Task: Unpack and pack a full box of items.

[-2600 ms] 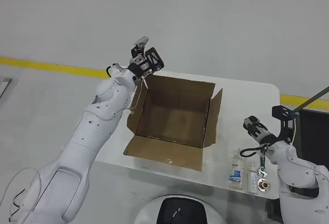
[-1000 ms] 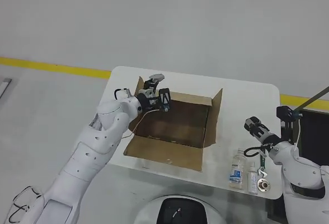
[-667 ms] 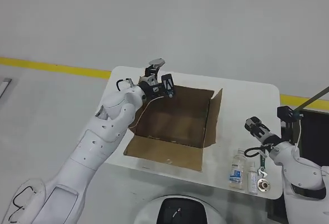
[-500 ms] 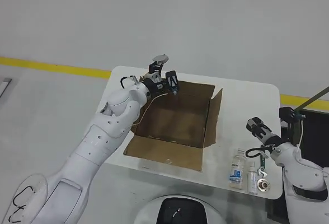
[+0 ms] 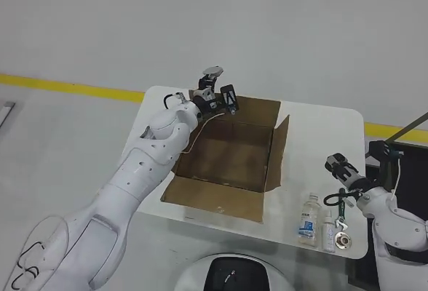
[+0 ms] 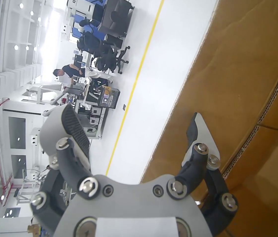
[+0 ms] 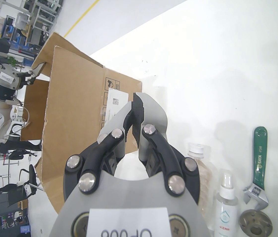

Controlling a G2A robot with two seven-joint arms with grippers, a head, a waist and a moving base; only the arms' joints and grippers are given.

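The open cardboard box (image 5: pixel 212 195) stands mid-table with its flaps up and a bare brown floor inside. My left gripper (image 5: pixel 223 86) hovers open at the box's far left corner. In the left wrist view the left gripper (image 6: pixel 131 119) straddles the edge of the far flap (image 6: pixel 240 62), one finger over the cardboard, without clamping it. My right gripper (image 5: pixel 338 166) is shut and empty over the table to the right of the box; the right wrist view shows the right gripper (image 7: pixel 135 104) and the box (image 7: pixel 79 99) beyond it.
At the table's near right corner lie a clear water bottle (image 5: pixel 308 218), a small spray bottle (image 5: pixel 328 231), a green-handled wrench (image 5: pixel 341 217) and a round metal flange (image 5: pixel 341 238). Bare white table (image 5: pixel 323 124) stretches to the right of the box.
My left gripper has come down by the box's far left corner and moved along the far flap's edge, staying open. The right gripper has drifted slightly to the right, still shut.
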